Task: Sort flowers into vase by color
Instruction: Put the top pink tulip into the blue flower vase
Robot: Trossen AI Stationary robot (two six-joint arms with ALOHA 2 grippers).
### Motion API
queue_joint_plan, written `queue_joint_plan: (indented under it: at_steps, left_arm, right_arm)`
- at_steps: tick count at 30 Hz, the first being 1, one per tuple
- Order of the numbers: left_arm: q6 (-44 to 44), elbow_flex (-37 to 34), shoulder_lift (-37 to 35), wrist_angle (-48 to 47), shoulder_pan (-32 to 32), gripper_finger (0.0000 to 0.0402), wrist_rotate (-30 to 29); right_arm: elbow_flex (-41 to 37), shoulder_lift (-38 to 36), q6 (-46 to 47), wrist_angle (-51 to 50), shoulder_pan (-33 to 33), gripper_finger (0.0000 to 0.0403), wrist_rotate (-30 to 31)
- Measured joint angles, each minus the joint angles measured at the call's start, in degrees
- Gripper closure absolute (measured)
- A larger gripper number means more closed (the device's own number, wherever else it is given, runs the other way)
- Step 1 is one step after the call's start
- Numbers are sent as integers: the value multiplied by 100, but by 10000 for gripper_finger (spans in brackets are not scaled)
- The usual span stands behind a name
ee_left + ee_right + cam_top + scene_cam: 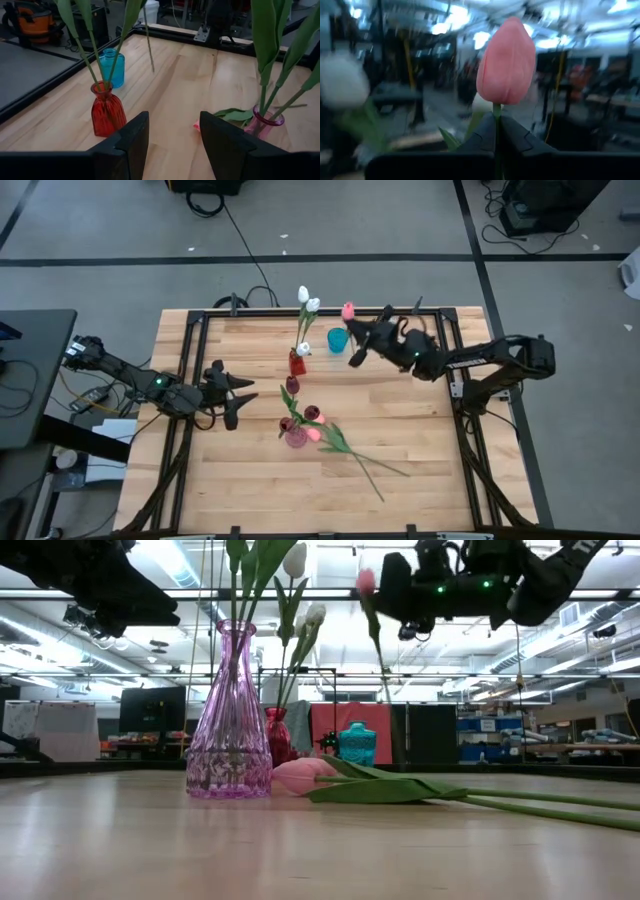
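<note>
My right gripper [353, 328] hovers above the blue vase [337, 341], shut on a pink tulip whose head [506, 62] stands above the fingers. The red vase [298, 363] holds white tulips [308, 301]. The clear pink vase [230, 720] holds dark maroon tulips [292, 385]. Another pink tulip [305, 777] lies flat on the table beside that vase, its stem [378, 467] pointing toward the near right. My left gripper [232, 395] waits open at the table's left, above the wood, facing the vases. My right gripper pinches the pink tulip's thin green stem [496, 111] just below the head, between its two shut fingers [517, 135]. The tulip is lifted clear and stands nearly upright. Its stem [380, 650] hangs below the gripper, the free end [151, 65] in the air near the blue vase.
A black metal frame [190, 360] runs around the wooden table top. The three vases stand close together in the middle and far part. Bare wood lies to the near left [230, 480] and to the right [420, 420].
</note>
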Motion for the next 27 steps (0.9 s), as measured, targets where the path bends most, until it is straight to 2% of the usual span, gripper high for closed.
queue_joint_plan:
  at_steps: [4,12,20,27]
  left_arm:
    - [-8,0,0,6,0,220,-75]
    - [-168,0,4,14,0,220,-75]
    - [-171,0,7,16,0,220,-164]
    - [-168,0,7,16,0,220,-165]
  right_arm:
    - [0,0,-101,773,-276,391,-431]
    - [2,2,-100,1546,-720,391,-957]
    - [432,126,72,1566,-1025,391,-1457]
    - [797,569,140,1560,-1086,391,-1502]
